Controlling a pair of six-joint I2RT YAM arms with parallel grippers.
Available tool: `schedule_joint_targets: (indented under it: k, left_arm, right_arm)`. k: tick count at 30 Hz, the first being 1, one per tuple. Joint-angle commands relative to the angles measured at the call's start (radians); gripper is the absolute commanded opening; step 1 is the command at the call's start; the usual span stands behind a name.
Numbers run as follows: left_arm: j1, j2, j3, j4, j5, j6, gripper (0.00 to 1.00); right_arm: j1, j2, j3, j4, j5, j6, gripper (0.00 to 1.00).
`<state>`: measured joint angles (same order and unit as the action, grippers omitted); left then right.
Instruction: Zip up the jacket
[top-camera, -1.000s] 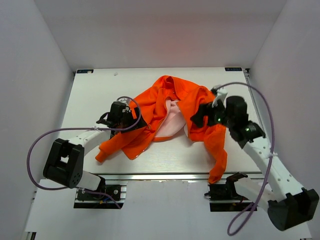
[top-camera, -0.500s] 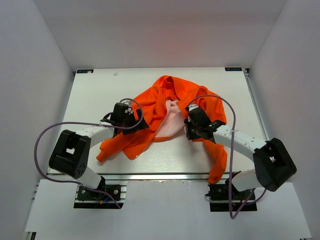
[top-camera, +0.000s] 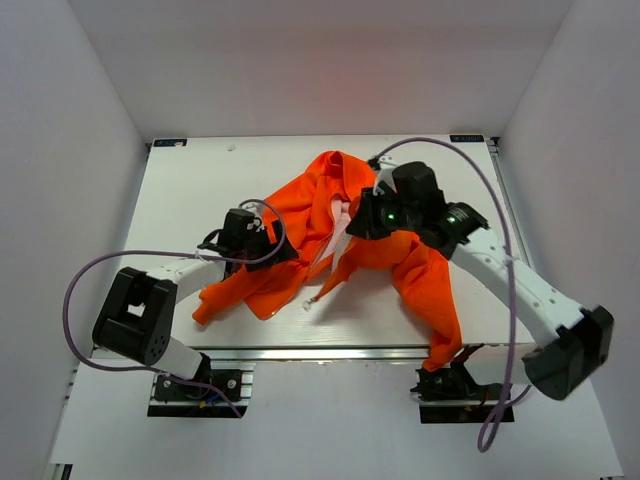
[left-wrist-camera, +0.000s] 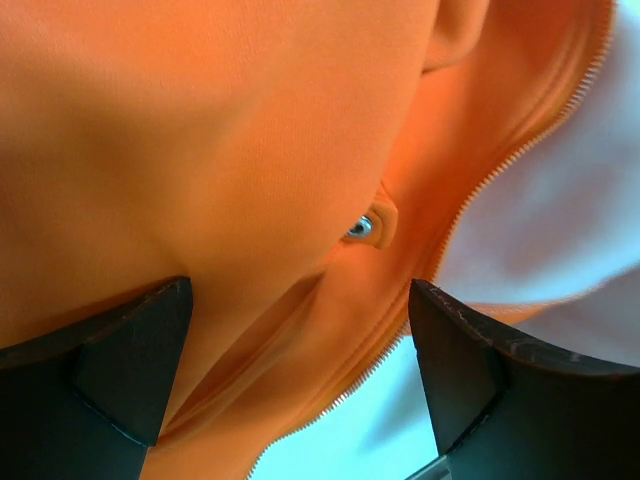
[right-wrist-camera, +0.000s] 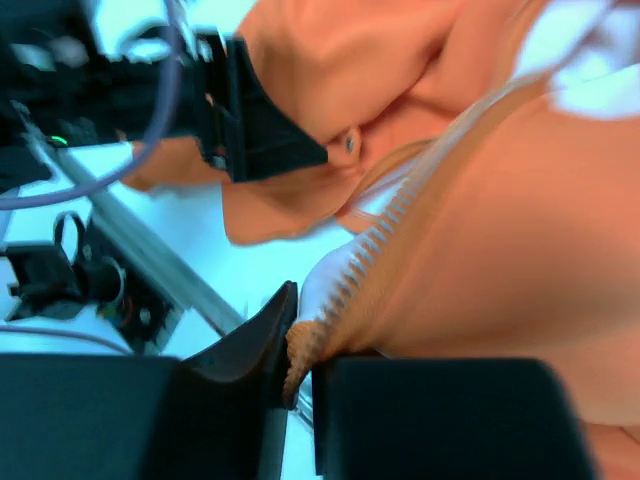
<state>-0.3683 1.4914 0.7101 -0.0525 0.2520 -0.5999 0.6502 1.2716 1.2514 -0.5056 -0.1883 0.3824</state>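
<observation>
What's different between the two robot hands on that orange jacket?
The left gripper has its fingers wide apart, with loose fabric between them. The right gripper has its fingers shut on the jacket's zipper edge. The left gripper lies low against the cloth, while the right gripper holds its edge up off the table. Both face each other across the jacket's open front.

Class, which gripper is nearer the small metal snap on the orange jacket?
Left. The snap lies just ahead of the left gripper, which is open. The right gripper is farther off, shut on the jacket at its zipper edge.
</observation>
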Motion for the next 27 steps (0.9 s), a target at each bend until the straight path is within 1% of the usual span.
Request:
schedule_joint_targets:
  k: [1, 2, 3, 4, 6, 10, 13, 16, 20, 22, 23, 26, 27]
  left_arm:
    - [-0.001, -0.081, -0.015, -0.009, 0.027, 0.0, 0.98]
    - [-0.001, -0.092, -0.015, -0.018, 0.014, 0.0, 0.98]
    - [-0.001, -0.101, -0.017, -0.023, 0.006, 0.0, 0.98]
    - [-0.001, -0.121, -0.02, -0.033, 0.001, 0.0, 0.98]
    - [-0.001, -0.141, -0.029, -0.038, -0.013, 0.002, 0.98]
    - [-0.001, -0.154, -0.041, -0.043, -0.03, 0.009, 0.98]
    - [-0.001, -0.125, -0.037, -0.046, -0.03, 0.018, 0.98]
    - [-0.001, -0.076, -0.028, -0.038, -0.031, 0.022, 0.98]
    - [-0.001, 0.006, 0.014, -0.044, -0.01, 0.022, 0.98]
    - [-0.001, 0.041, 0.018, -0.035, 0.003, 0.017, 0.98]
    - [-0.001, 0.053, 0.025, -0.032, 0.004, 0.015, 0.98]
    - [-0.001, 0.089, 0.029, -0.026, 0.027, 0.012, 0.98]
    - [-0.001, 0.096, 0.034, -0.023, 0.039, 0.011, 0.98]
  right_arm:
    - [0.005, 0.164, -0.006, -0.007, -0.158, 0.012, 0.17]
    - [0.005, 0.193, 0.008, 0.002, -0.175, 0.004, 0.22]
    - [0.006, 0.234, 0.011, 0.01, -0.186, -0.01, 0.44]
    - [0.005, 0.244, 0.011, 0.025, -0.191, -0.017, 0.56]
    - [0.006, 0.235, -0.015, 0.038, -0.191, -0.042, 0.89]
    - [0.005, 0.146, -0.127, 0.062, -0.122, -0.054, 0.89]
    - [0.003, 0.078, -0.234, 0.091, -0.068, -0.057, 0.89]
    - [-0.03, 0.064, -0.308, 0.139, -0.039, -0.05, 0.89]
    - [-0.121, 0.13, -0.305, 0.15, 0.044, -0.001, 0.89]
    - [-0.168, 0.179, -0.285, 0.164, 0.088, 0.0, 0.89]
    - [-0.211, 0.216, -0.274, 0.167, 0.102, -0.004, 0.89]
    - [-0.293, 0.288, -0.225, 0.157, 0.113, -0.01, 0.89]
    - [-0.341, 0.342, -0.215, 0.157, 0.112, -0.019, 0.89]
